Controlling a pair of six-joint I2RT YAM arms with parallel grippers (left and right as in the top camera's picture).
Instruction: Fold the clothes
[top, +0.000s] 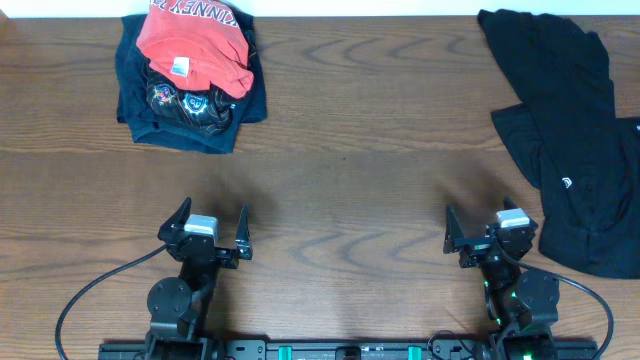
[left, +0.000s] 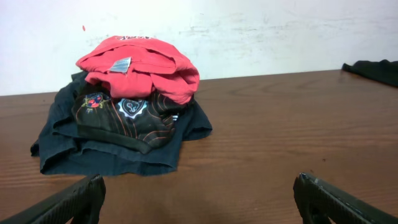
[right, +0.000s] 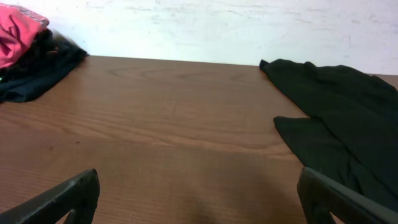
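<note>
The black garment (top: 572, 130) lies crumpled at the table's right side, with a small white logo mark (top: 567, 183) showing. It also shows in the right wrist view (right: 339, 118) at the right, and its far edge shows in the left wrist view (left: 373, 70). My left gripper (top: 210, 228) is open and empty near the front left (left: 199, 202). My right gripper (top: 485, 232) is open and empty near the front right (right: 199, 199), just left of the garment's lower part and apart from it.
A folded red shirt with white lettering (top: 195, 40) lies on a black striped garment with colourful emblems, on a plain navy one at the back left. All show in the left wrist view (left: 140, 65). The brown wooden table (top: 350, 170) ends at a white wall behind.
</note>
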